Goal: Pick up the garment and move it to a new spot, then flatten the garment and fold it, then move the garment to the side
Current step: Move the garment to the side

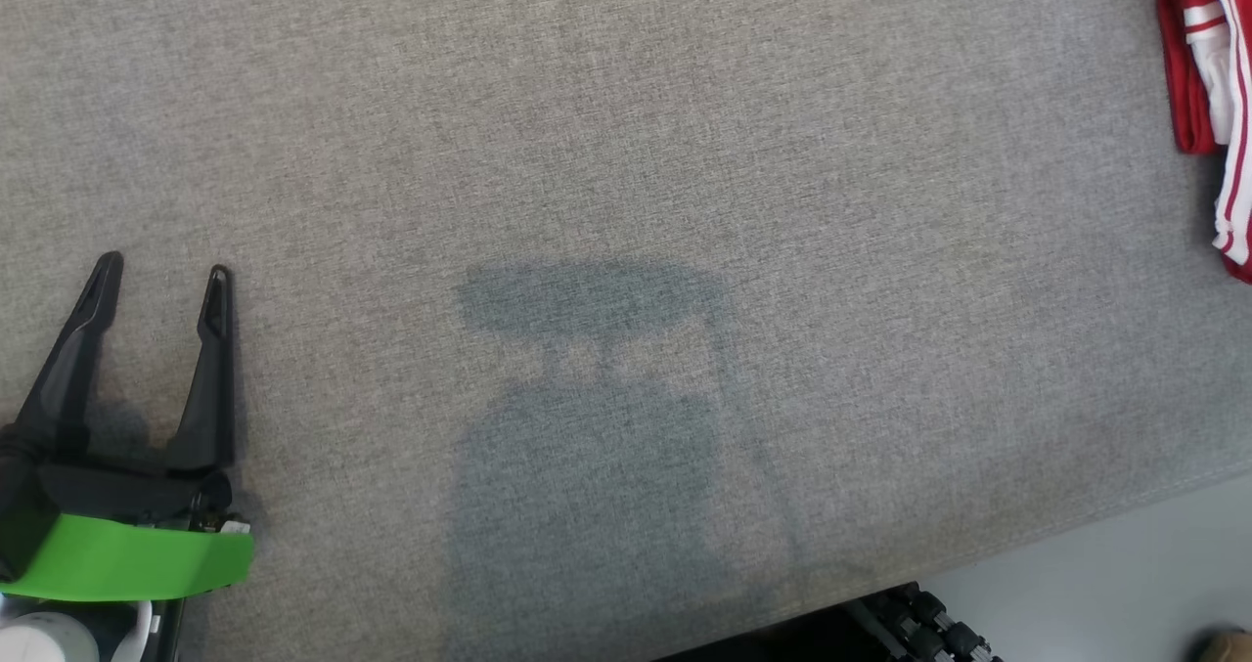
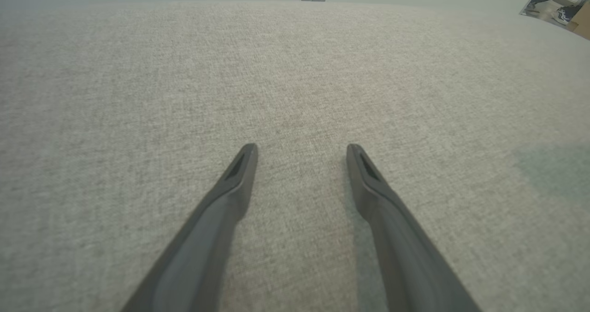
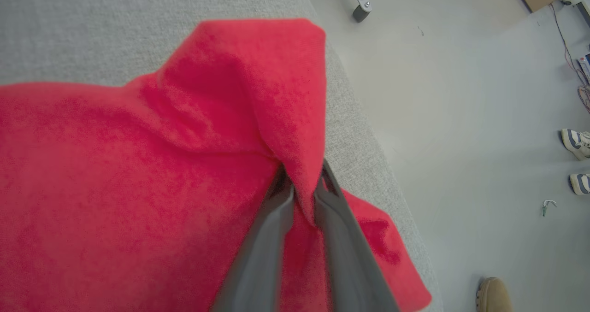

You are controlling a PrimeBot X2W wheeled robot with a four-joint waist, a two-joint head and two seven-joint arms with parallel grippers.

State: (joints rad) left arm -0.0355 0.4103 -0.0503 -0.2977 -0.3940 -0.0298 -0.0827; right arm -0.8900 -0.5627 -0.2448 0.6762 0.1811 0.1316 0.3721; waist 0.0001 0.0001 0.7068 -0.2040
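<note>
A grey woven tabletop [image 1: 626, 154] stretched across the head view, with the red, white-striped garment [image 1: 1208, 75] bunched at its far right edge. The right gripper [image 3: 302, 177] was nipped narrow on a raised fold of that cloth, whose bulk spread leftward in its wrist view. The left gripper [image 1: 163, 269] stood wide and empty, well apart on the opposite side, so the right arm looked the one to carry it inward.

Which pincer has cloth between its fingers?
The right pincer: it pinches a fold of the red fleecy garment; the left pincer stands open over the grey fabric surface.
</note>
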